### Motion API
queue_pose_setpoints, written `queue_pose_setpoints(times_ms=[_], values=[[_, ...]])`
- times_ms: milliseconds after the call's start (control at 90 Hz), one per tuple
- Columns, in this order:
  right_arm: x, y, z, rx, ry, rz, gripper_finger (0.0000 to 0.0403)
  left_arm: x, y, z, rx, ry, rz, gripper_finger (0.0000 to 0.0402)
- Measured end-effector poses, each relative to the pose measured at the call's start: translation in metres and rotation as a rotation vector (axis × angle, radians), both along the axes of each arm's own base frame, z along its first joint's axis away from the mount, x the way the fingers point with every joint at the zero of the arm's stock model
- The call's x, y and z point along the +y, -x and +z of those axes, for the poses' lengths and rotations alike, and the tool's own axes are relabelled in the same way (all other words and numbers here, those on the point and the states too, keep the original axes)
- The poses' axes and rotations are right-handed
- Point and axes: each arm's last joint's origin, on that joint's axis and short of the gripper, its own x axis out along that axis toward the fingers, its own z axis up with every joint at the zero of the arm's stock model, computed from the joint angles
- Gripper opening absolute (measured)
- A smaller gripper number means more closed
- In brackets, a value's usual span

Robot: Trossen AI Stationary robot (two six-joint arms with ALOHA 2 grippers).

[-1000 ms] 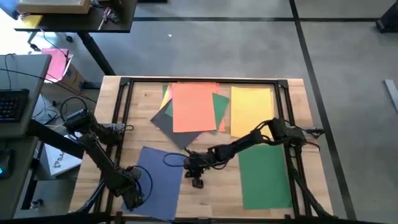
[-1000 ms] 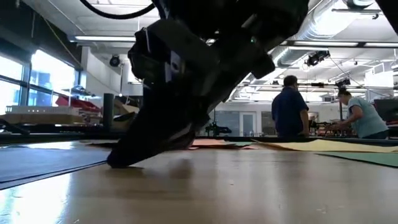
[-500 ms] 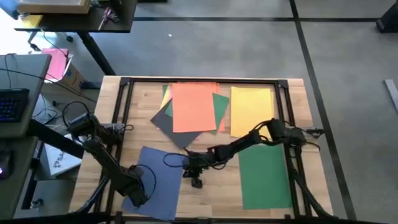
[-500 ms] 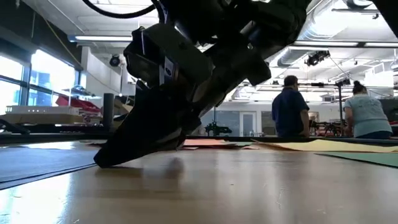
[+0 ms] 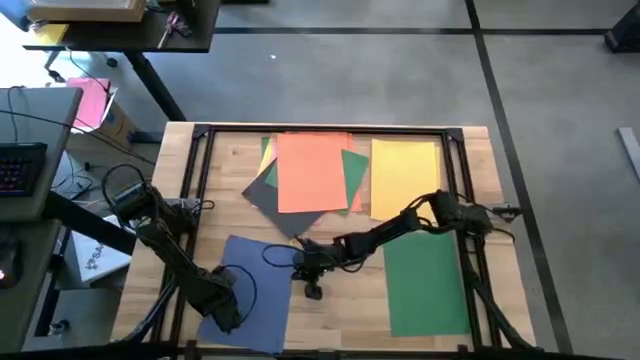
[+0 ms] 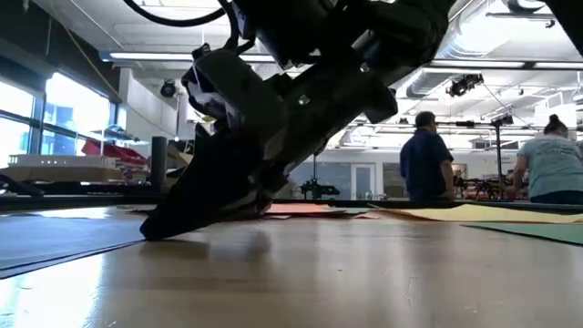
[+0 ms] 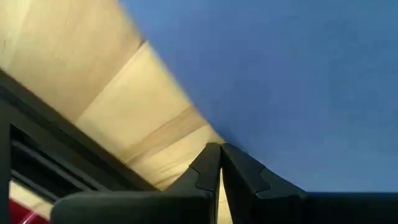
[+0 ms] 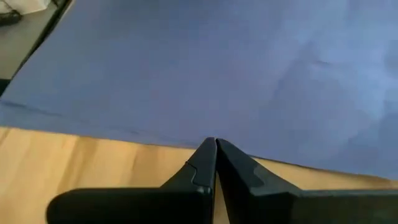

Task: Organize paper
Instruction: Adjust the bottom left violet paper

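Note:
The paper lies spread on the wooden table. A blue sheet (image 5: 252,290) is flat at the near left. An orange sheet (image 5: 312,172) tops a far-centre pile over dark grey (image 5: 268,195) and green (image 5: 356,172) sheets. A yellow sheet (image 5: 405,178) and a large green sheet (image 5: 425,282) lie to the right. My left gripper (image 5: 228,312) is shut at the blue sheet's left edge (image 7: 186,106). My right gripper (image 5: 312,291) is shut at that sheet's right edge. My left gripper has its shut fingertips (image 7: 211,155) down at the blue sheet's left edge (image 7: 214,134), where paper meets wood. The fingers slant down onto it; the sheet lies flat. My right gripper sets its shut fingertips (image 6: 150,233) on the table, right at the blue sheet's right edge (image 8: 205,142). It comes slanting down from the table's right side; the sheet stays flat.
A black metal frame (image 5: 198,160) runs around the table top. Bare wood (image 5: 345,320) shows between the blue and the large green sheets. Left of the table stand a desk with a keyboard (image 5: 20,165) and a cardboard box (image 5: 118,120). People (image 6: 424,169) stand far behind.
My right gripper has slid a little toward the table's left, its tip staying low on the wood, up to the blue sheet's edge. My left gripper has crept slightly toward the table's right along the blue sheet. The sheets lie as before.

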Motion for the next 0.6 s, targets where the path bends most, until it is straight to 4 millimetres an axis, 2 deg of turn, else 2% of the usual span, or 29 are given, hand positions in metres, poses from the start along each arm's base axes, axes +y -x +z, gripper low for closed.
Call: queue_pose_setpoints(times_ms=[167,378,522,600], values=[[-0.001,0.0,0.007,-0.008,0.018,-0.014,0.0,0.0,-0.002,0.001,-0.022,-0.008,0.0,0.0],[0.002,0.004,0.03,-0.016,-0.014,0.03,0.0,-0.002,0.002,0.002,-0.021,-0.025,-0.005,0.0],[0.015,0.013,0.025,0.069,-0.068,0.156,0.0,-0.002,0.003,0.002,-0.017,-0.031,0.001,0.0],[0.021,0.015,0.021,0.082,-0.042,0.177,0.0,-0.003,0.004,0.002,-0.014,-0.03,0.003,0.0]])
